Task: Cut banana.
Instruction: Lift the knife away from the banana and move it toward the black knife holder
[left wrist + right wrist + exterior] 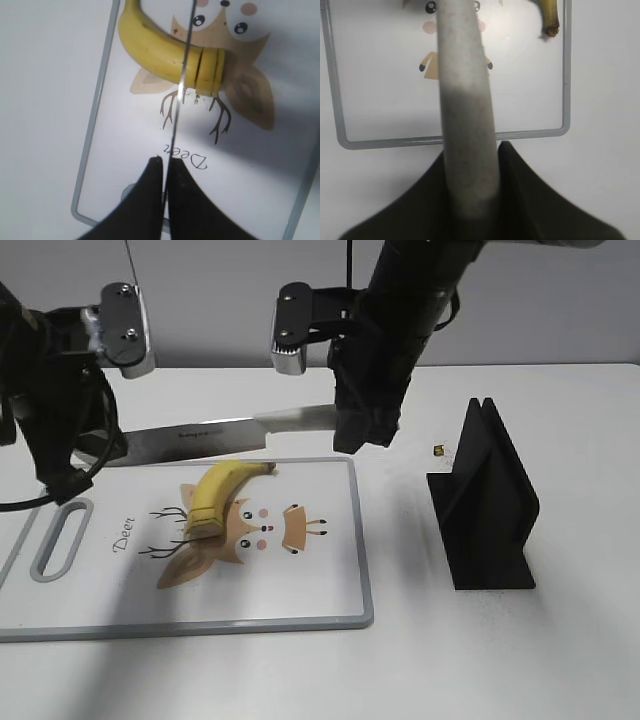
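The banana [222, 490] lies on the white deer-print cutting board [330, 590], dark stem to the right, with two cut lines near its blunt end [207, 67]. A long knife [200, 440] hangs level just above it. My right gripper [360, 435] is shut on the knife's pale handle [465, 125]. My left gripper [75, 465] is shut on the blade near its tip. In the left wrist view the blade [182, 75] runs edge-on from the jaws [163, 167] across the banana [160, 50]. The right wrist view shows only the stem [549, 15].
A black slotted knife stand [485, 500] stands on the table right of the board. A small yellow-black scrap [438, 450] lies behind it. The board's grey rim [380, 142] and its handle slot [60, 535] at the left are in view.
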